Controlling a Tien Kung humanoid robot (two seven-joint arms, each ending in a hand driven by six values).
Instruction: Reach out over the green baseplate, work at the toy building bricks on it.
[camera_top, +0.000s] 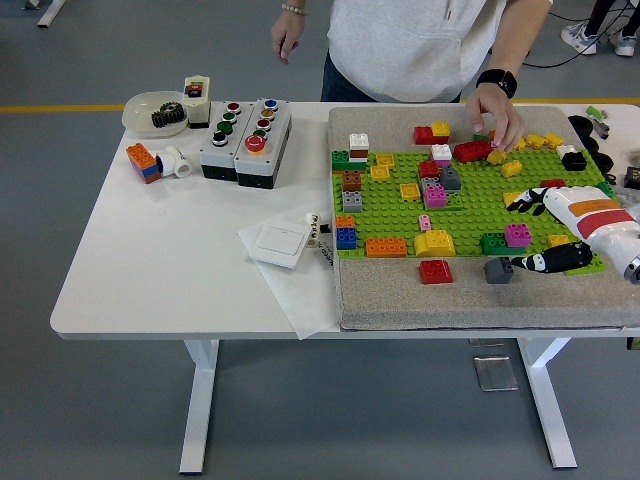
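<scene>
Many small toy bricks (386, 246) sit studded on the green baseplate (470, 205), on the right part of the bench (170, 270). They look light, hard and smooth, so pinching the two side walls seems best. At the plate's near right corner the right hand (555, 232) is released, fingers spread, holding nothing.

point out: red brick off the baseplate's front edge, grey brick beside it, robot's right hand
red brick (436, 271), head view, middle of its top face
grey brick (498, 270), head view, centre of its top
right hand (568, 232), head view, middle of the hand
</scene>
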